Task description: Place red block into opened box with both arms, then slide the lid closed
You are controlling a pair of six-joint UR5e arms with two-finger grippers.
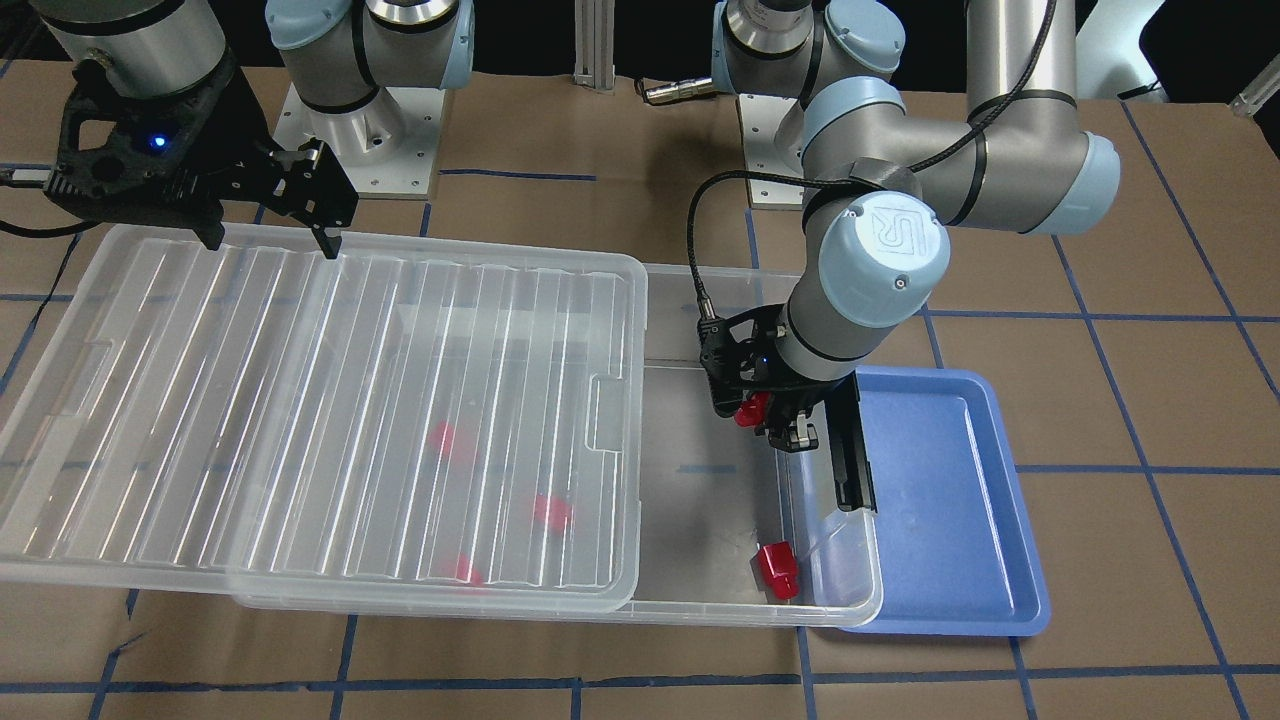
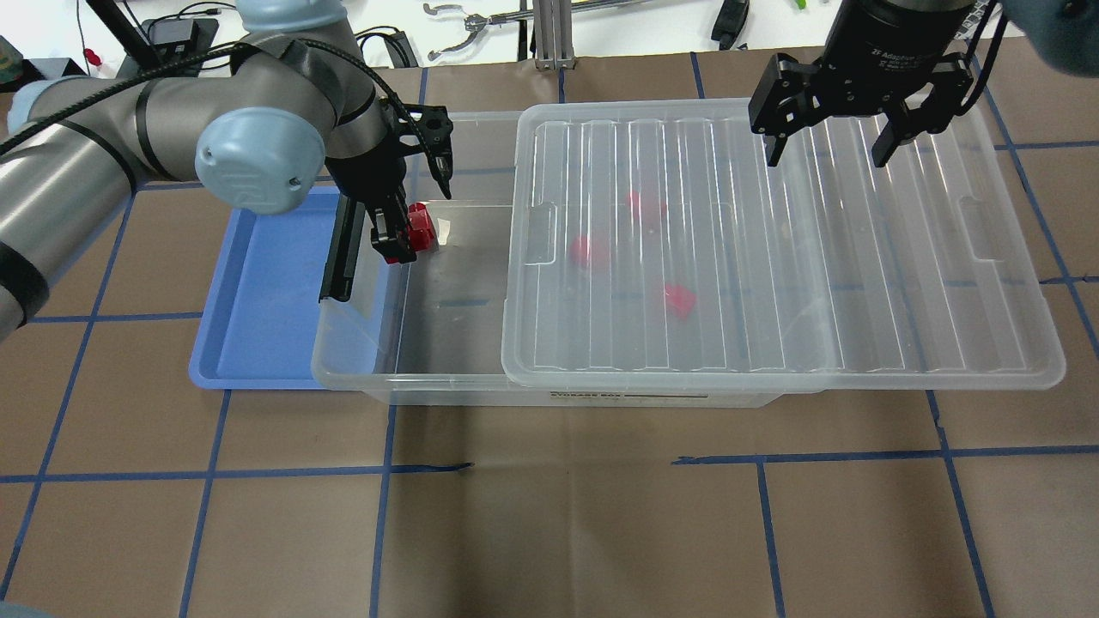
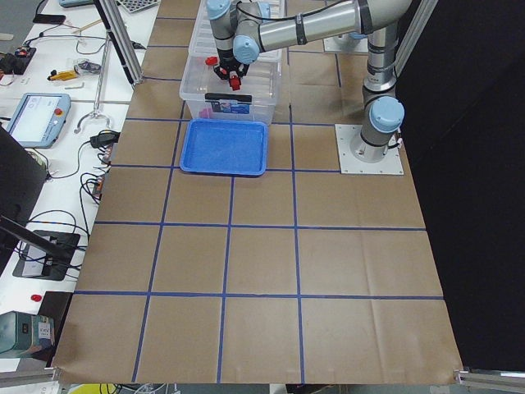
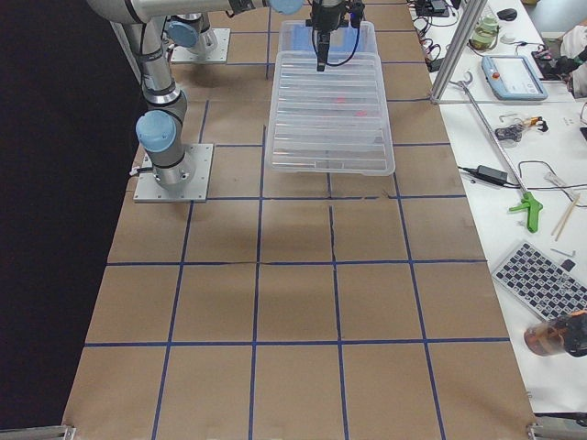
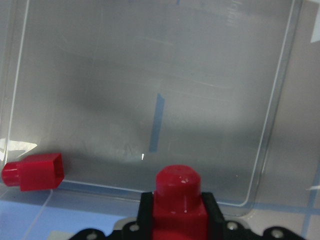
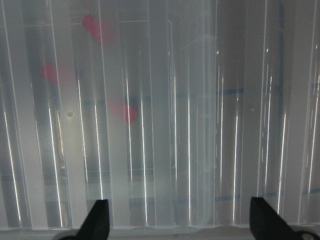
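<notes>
– Red block: where is it?
– Clamped between the jaws of the left gripper, its round stub pointing out past the fingertips. The gripper holds it over the uncovered end of the box, above the clear floor.
– And the other jaws?
– The right gripper has its jaws wide apart. They hang over the far long edge of the lid with nothing between them. The tips do not touch it.
– How does the lid lie?
– It covers most of the box and is shifted toward the robot's right, so it overhangs that end.
– What is inside?
– A second red block lies loose on the floor in the uncovered part. Three more red blocks show blurred through the lid.
– Around the box?
– Its end with the black clip bar overlaps a blue tray. Everything stands on the brown tabletop.
</notes>
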